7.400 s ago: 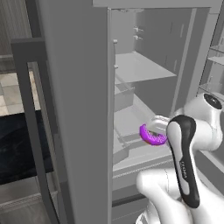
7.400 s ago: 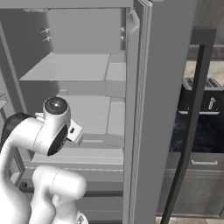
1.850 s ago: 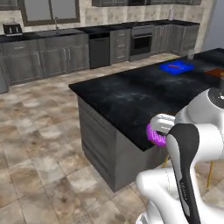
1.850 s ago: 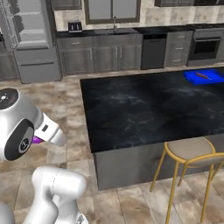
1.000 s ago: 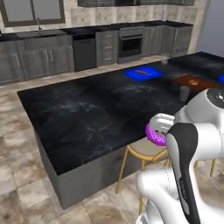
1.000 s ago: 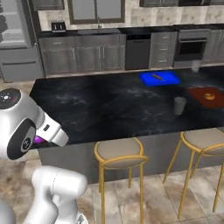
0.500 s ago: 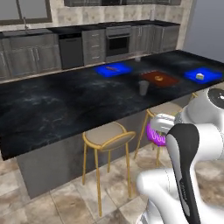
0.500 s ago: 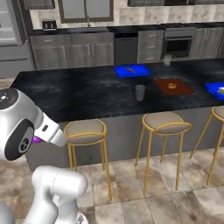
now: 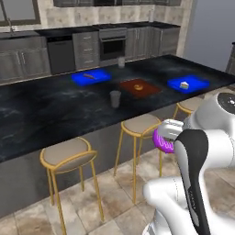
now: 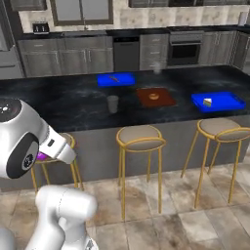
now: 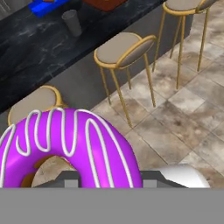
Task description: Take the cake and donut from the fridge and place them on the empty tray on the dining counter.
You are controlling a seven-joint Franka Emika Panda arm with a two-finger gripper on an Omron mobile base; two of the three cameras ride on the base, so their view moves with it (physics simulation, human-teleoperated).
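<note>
- Kitchen: dining counter (image 9: 55, 110) is stretching ahead of the gripper (image 9: 166, 137), stools lining its front.
- Gripper is pinching the donut (image 11: 65, 144).
- Tray (image 10: 218, 101), ahead and rightward, is carrying a small pale wedge, probably the cake (image 10: 208, 102).
- Risk: donut slipping during transport, or landing on the other blue tray (image 10: 115, 79).

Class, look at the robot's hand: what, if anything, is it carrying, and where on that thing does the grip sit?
The gripper carries the donut. The jaws close on the near edge of its ring, at the bottom of the hand view; the exact contact is hidden there.
</note>
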